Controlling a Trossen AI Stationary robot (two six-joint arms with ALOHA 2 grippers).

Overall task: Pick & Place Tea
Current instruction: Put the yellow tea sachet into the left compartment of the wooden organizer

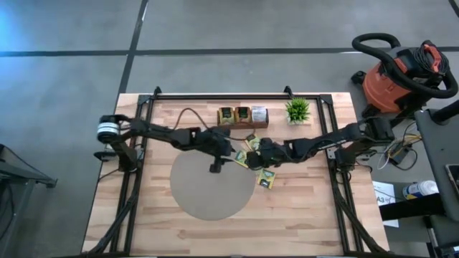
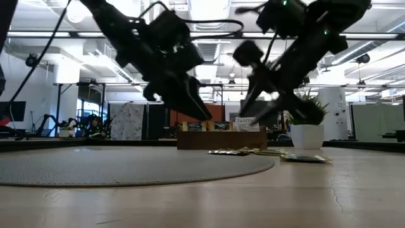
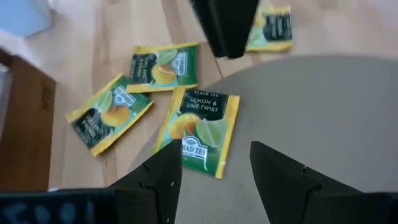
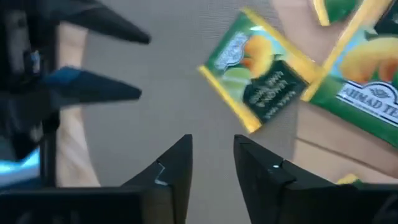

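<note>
Tea sachets (image 1: 252, 154), yellow and green with small dark labels, lie scattered on the wooden bench (image 1: 301, 215) at the rim of a round grey mat (image 1: 208, 190), between the mat and a brown wooden tray (image 1: 242, 116) at the bench's far edge. One sachet marked "Lemon & Lime Twist" (image 3: 198, 129) rests partly on the mat's edge; two others (image 3: 163, 66) lie just beside it on bare wood, and another (image 1: 267, 179) sits a little apart, nearer the front. More sachets stand inside the tray's compartments. The left tool (image 3: 214, 171) hovers above the mat's edge close to the "Lemon & Lime Twist" sachet, its two dark fingers (image 3: 158, 177) spread apart with nothing between them. The right tool (image 4: 212, 163) hangs over the same cluster from the opposite side, fingers parted by a narrow gap and holding nothing, a green and yellow sachet (image 4: 258, 70) lying ahead of it on the mat. Both dark arms meet near the middle of the bench. A small green potted plant (image 1: 297, 111) stands beside the tray. An orange shop vacuum (image 1: 398, 75) sits on the floor beyond the bench's right corner.
</note>
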